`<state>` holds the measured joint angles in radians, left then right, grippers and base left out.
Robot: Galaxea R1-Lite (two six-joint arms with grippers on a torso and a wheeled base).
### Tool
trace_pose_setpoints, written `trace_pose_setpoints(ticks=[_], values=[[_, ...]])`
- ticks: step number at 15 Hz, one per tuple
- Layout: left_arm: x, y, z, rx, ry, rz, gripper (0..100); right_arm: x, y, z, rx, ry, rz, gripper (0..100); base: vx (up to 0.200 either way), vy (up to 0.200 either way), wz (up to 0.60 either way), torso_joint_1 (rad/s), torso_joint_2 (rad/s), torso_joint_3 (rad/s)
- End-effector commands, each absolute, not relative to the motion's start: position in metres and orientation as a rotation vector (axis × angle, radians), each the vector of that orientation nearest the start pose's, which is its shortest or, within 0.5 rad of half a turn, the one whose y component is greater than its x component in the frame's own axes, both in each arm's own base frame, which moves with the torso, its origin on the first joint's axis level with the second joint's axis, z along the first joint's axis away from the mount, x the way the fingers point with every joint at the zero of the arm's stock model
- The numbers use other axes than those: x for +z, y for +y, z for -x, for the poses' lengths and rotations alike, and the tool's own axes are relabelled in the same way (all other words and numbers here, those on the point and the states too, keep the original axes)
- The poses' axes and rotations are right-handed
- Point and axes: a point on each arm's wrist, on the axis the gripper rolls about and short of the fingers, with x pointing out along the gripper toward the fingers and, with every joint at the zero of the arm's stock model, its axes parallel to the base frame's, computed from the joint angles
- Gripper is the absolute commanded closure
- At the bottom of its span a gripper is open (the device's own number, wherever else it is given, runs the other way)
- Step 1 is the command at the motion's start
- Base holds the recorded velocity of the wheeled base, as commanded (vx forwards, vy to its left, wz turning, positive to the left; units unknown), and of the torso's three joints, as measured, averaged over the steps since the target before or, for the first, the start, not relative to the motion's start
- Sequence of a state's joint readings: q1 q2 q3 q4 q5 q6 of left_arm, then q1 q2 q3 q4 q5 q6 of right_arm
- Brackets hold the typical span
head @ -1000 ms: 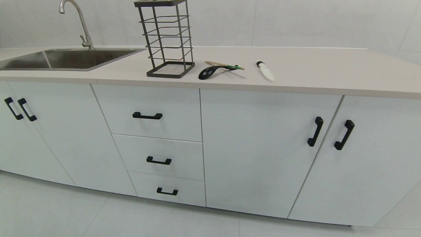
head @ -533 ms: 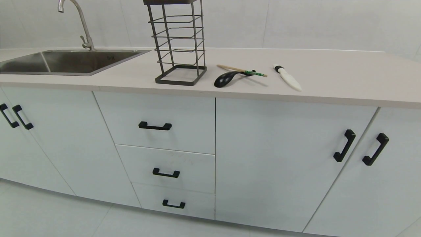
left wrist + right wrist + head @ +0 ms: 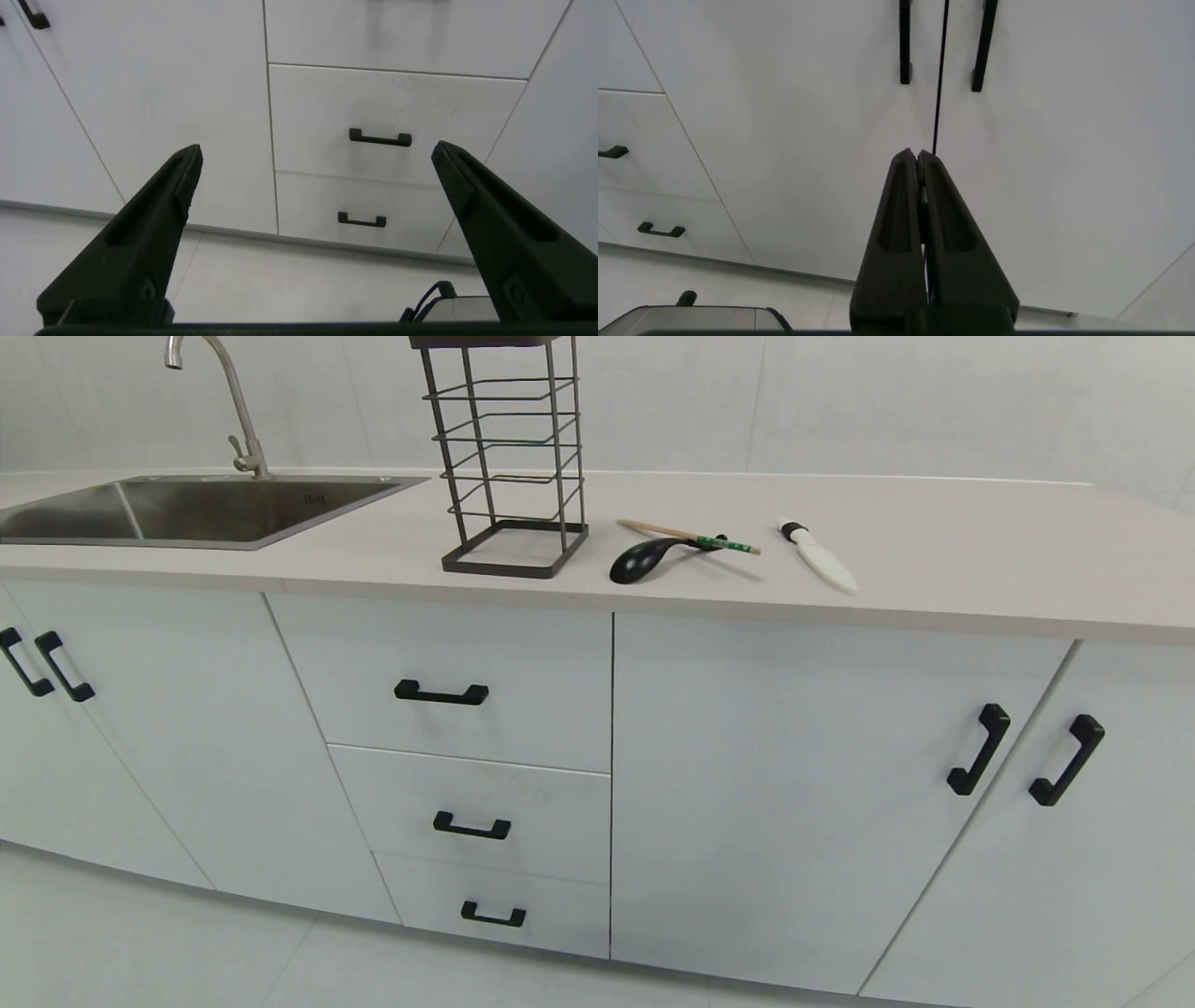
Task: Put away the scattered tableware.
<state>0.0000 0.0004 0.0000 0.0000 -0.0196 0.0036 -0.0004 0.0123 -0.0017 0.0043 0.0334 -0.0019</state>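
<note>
Left gripper [image 3: 316, 149], left wrist view: its two dark fingers are spread wide with nothing between them. It sits low and faces the white drawer fronts [image 3: 392, 112], which have short black handles.

Right wrist view: the right gripper [image 3: 920, 157] has its fingers pressed flat together and grips nothing. It points at a pair of white cupboard doors [image 3: 785, 140] with two upright black handles.

Head view: a pale countertop [image 3: 934, 551] runs across the top of the cabinets. A tall empty wire rack [image 3: 512, 457] stands on it. Just to the rack's right lies a black spoon [image 3: 642, 560], bowl toward the front edge and handle angled back and to the right. A pair of chopsticks [image 3: 691, 536] rests across that handle, lying roughly side to side. Farther right, apart from these, is a white knife [image 3: 822, 563] with a black end, lying diagonally, black end to the back. A sink [image 3: 56, 537] is set in the counter well to the left.

All the tableware lies above both grippers, up on the counter. The knife is on the right arm's side, so that arm seems nearer; the spoon and chopsticks lie nearer the middle.
</note>
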Motion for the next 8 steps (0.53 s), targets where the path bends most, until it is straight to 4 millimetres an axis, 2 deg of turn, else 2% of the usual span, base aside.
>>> trace_pose_setpoints(ticks=[1, 5, 7, 8], values=[[0.0755, -0.0004, 0.0228, -0.02, 0.0, -0.005, 0, 0.0757, 0.0008, 0.0219, 0.034, 0.017, 0.001, 100, 0.0, 0.0, 0.6, 0.002, 0.0, 0.002], [0.0755, -0.0004, 0.0228, -0.02, 0.0, -0.005, 0, 0.0757, 0.0008, 0.0219, 0.034, 0.017, 0.001, 100, 0.0, 0.0, 0.0, 0.0, 0.0, 0.0], [0.0755, -0.0005, 0.0228, -0.021, 0.0, -0.005, 0, 0.0757, 0.0008, 0.0219, 0.034, 0.017, 0.001, 100, 0.2, 0.0, 0.0, 0.002, 0.0, 0.002], [0.0755, -0.0004, 0.0228, -0.02, 0.0, -0.005, 0, 0.0757, 0.0008, 0.0219, 0.034, 0.017, 0.001, 100, 0.2, -0.2, 0.0, -0.007, 0.0, 0.007]])
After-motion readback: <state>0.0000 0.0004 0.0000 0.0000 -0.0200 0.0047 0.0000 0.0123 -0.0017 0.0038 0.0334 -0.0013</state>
